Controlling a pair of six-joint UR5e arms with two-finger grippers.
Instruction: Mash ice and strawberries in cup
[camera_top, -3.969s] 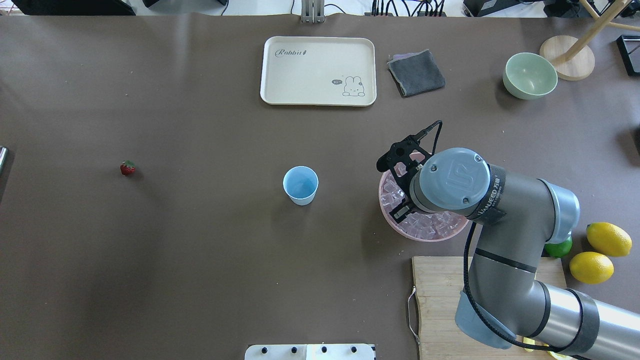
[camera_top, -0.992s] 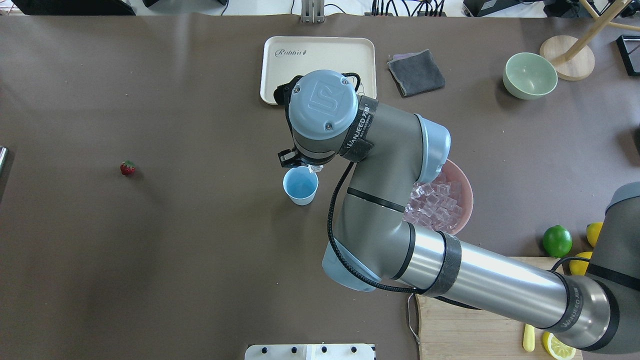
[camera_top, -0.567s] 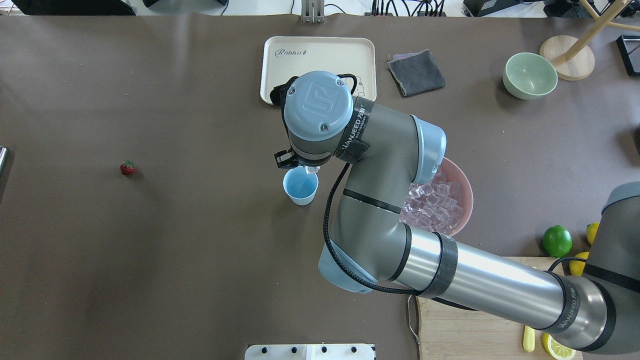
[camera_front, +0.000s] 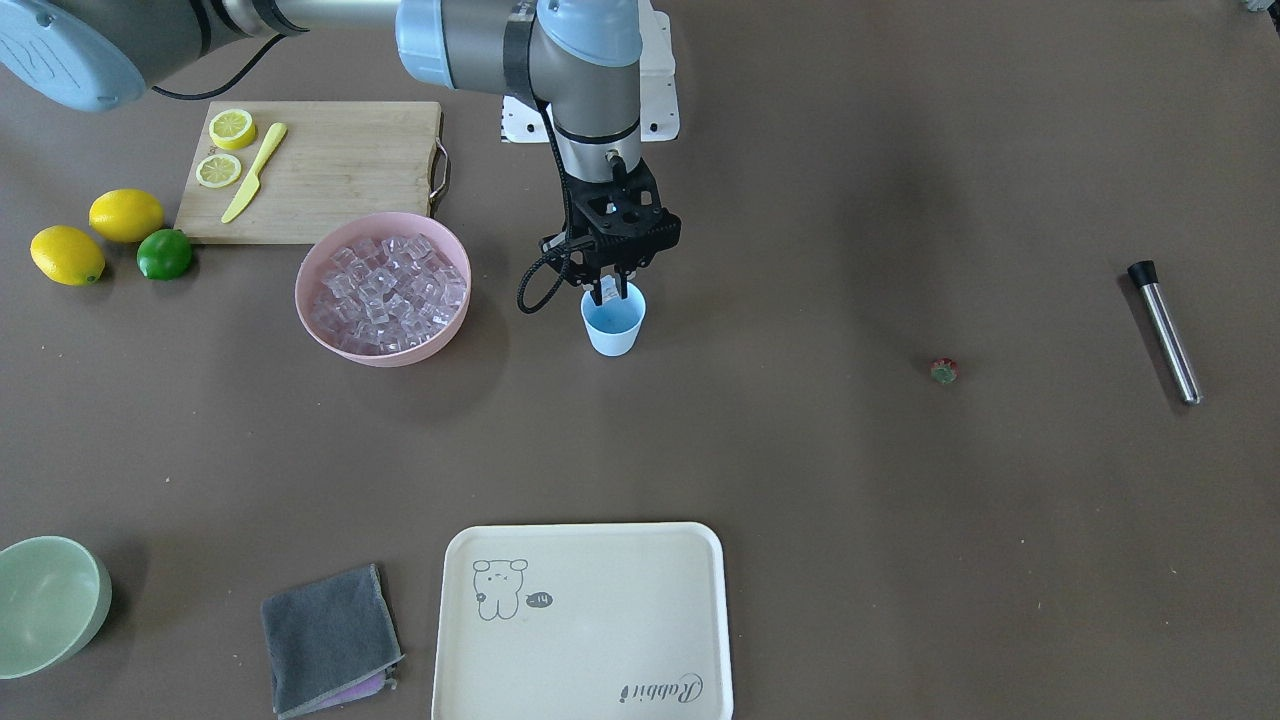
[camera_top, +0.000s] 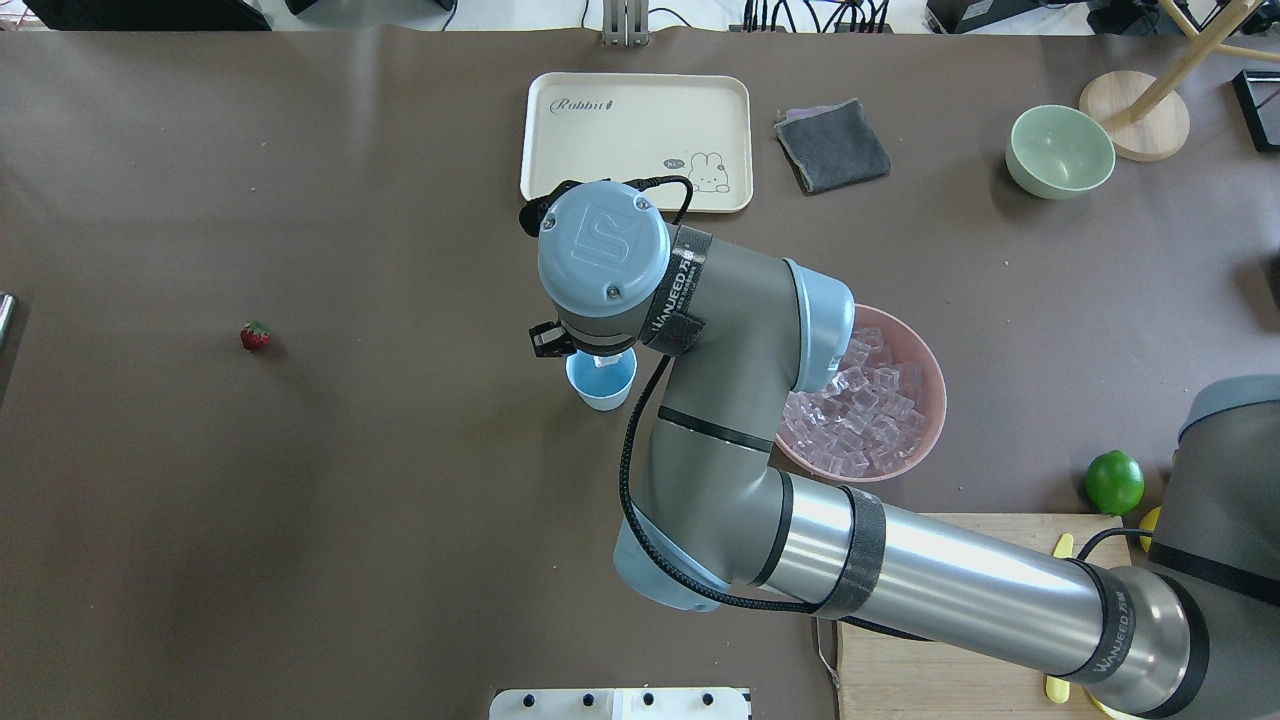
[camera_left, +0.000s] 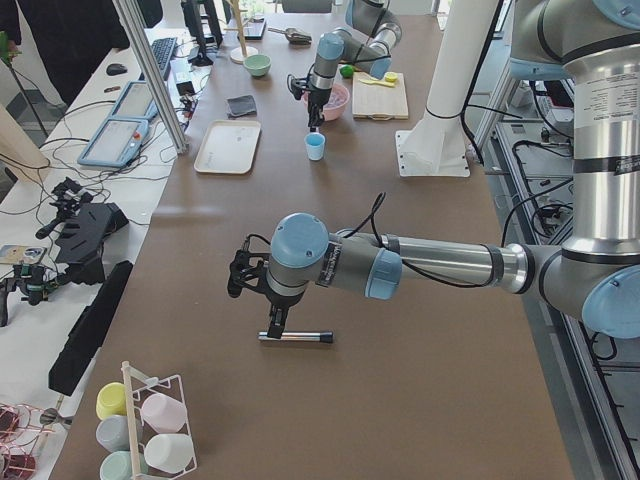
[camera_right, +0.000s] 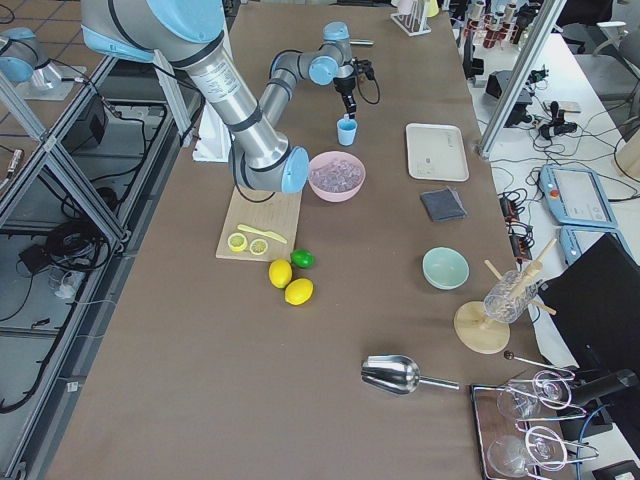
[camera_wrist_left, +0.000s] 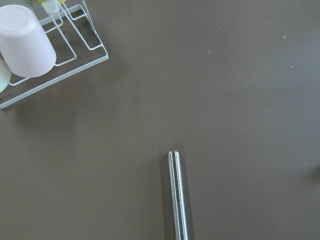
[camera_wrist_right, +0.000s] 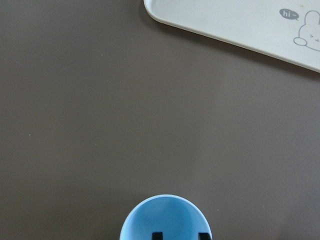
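The pale-blue cup (camera_top: 601, 390) (camera_front: 612, 325) stands upright mid-table. My right gripper (camera_front: 610, 292) points straight down over its mouth, shut on a clear ice cube (camera_top: 604, 362) held just above the rim. In the right wrist view its two black fingertips (camera_wrist_right: 158, 235) show over the cup's blue inside (camera_wrist_right: 165, 217). More ice (camera_front: 385, 285) fills the pink bowl (camera_top: 938, 400) beside the arm. The strawberry (camera_top: 255, 336) (camera_front: 944, 371) lies alone far to the left. My left gripper (camera_left: 272, 322) hangs over a metal rod (camera_left: 296, 337); I cannot tell whether it is open or shut.
A cream tray (camera_top: 600, 140), a grey cloth (camera_top: 832, 145) and a pale-green bowl (camera_top: 1060, 150) sit along the far side. A cutting board (camera_front: 330, 170) with lemon slices and a yellow knife, two lemons and a lime (camera_front: 164, 254) lie near the robot. A cup rack (camera_wrist_left: 60, 60) stands by the rod.
My right arm left the pink bowl with an ice cube and swung to the cup. Over the last second it slid nearer, bringing the cube over the cup's mouth.
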